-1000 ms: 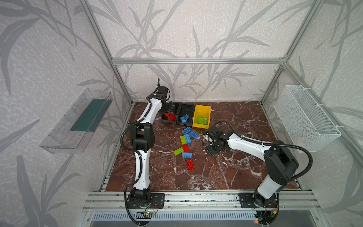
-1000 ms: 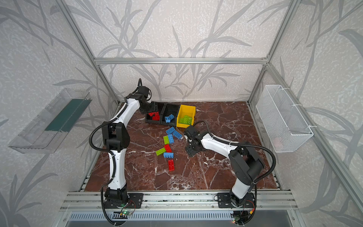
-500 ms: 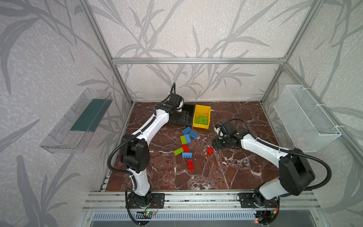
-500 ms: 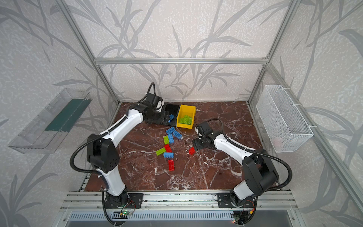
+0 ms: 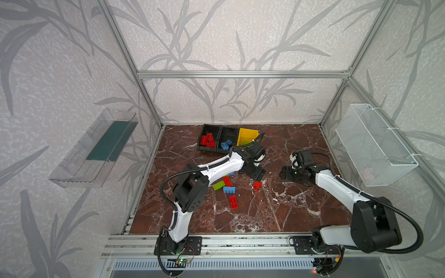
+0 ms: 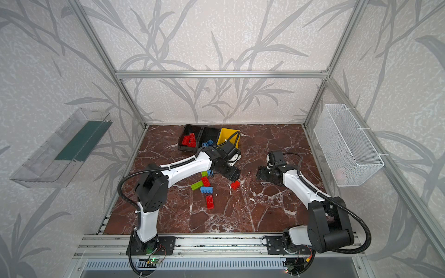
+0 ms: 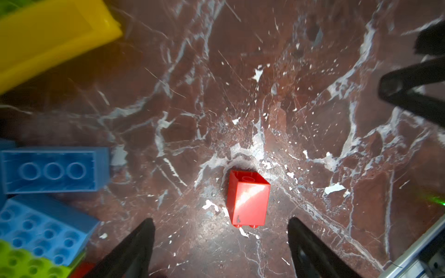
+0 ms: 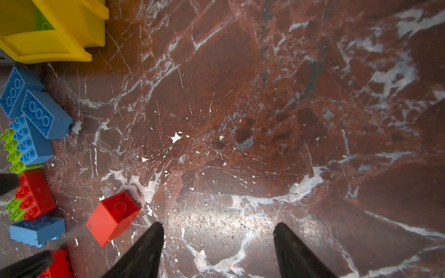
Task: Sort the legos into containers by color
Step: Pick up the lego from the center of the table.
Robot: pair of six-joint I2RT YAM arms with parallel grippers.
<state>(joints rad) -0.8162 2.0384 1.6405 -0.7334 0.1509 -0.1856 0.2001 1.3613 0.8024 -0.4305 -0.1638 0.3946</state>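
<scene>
A small red lego (image 5: 257,185) (image 6: 235,184) lies on its side on the marble floor. My left gripper (image 5: 256,173) (image 7: 220,221) hovers open just behind it, with the red lego (image 7: 248,199) ahead of its fingertips and untouched. Further right, my right gripper (image 5: 284,173) (image 8: 218,225) is open and empty, and the same lego (image 8: 113,216) lies off to its side. At the back stand a black container (image 5: 204,132) with red legos, a black container (image 5: 230,134) with blue ones and a yellow container (image 5: 246,135). Loose green (image 5: 218,185), blue (image 5: 229,190) and red (image 5: 233,201) legos lie under the left forearm.
A white wire basket (image 5: 375,149) hangs on the right wall and a clear tray (image 5: 94,149) on the left wall. Aluminium posts frame the floor. The left arm stretches across the pile, hiding some legos. Bare marble lies to the front and right.
The right gripper has drawn back to the right, away from the small red lego. The left arm has swung from the bins to just behind that lego, jaws wider.
</scene>
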